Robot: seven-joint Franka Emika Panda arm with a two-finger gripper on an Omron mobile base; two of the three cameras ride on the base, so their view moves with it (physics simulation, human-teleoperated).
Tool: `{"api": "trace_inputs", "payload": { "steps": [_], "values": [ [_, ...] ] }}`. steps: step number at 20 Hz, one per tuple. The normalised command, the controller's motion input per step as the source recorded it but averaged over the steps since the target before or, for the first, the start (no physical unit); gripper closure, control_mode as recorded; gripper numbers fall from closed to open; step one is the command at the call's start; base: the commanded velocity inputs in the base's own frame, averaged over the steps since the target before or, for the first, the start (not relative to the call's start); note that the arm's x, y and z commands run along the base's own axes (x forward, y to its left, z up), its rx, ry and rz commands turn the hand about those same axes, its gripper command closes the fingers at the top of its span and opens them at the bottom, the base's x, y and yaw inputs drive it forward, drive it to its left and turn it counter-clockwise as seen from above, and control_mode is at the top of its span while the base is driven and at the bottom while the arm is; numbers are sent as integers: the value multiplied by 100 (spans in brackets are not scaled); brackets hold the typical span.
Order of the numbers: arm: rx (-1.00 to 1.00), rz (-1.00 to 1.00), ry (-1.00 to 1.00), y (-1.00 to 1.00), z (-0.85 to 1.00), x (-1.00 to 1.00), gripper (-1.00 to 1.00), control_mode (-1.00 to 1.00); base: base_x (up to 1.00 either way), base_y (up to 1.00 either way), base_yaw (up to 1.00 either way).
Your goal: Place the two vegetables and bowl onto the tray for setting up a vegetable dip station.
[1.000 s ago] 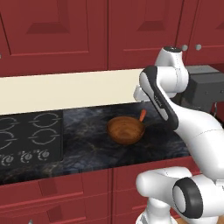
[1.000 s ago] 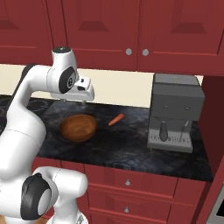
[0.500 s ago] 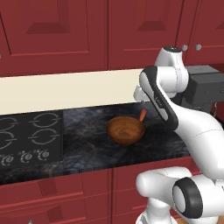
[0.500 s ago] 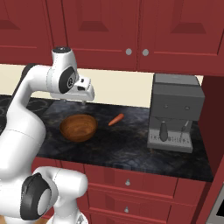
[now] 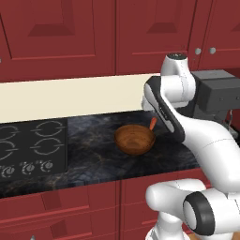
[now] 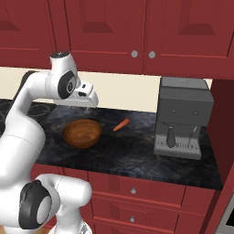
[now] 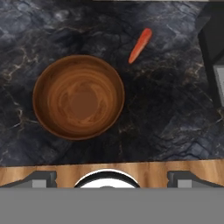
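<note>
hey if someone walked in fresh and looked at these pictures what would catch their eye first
Probably the wide brown wooden bowl sitting empty in the middle of the dark marbled counter, with the small orange carrot lying apart from it, toward the grey coffee machine. Next, the big white robot arm looms over the bowl, its gripper open above the counter and holding nothing.

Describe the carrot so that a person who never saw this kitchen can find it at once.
Look at the dark marble counter between the stovetop and the grey coffee machine. A round wooden bowl sits there; just beside it, toward the machine, lies the carrot, small, tapered, orange-red.
</note>
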Motion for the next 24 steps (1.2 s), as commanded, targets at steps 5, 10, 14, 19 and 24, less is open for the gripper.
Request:
{"api": "trace_inputs", "payload": {
  "steps": [5, 10, 14, 19, 24],
  "values": [
    [-1, -12, 0, 0, -24, 1, -100, -100, 0, 0, 0],
    [2, -4, 0, -11, -28, -2, -100, -100, 0, 0, 0],
    [4, 0, 0, -16, -28, 0, -100, -100, 0, 0, 0],
    [0, -2, 0, -10, -30, 0, -100, -100, 0, 0, 0],
    [2, -8, 0, -3, -33, 0, -100, -100, 0, 0, 0]
  ]
}}
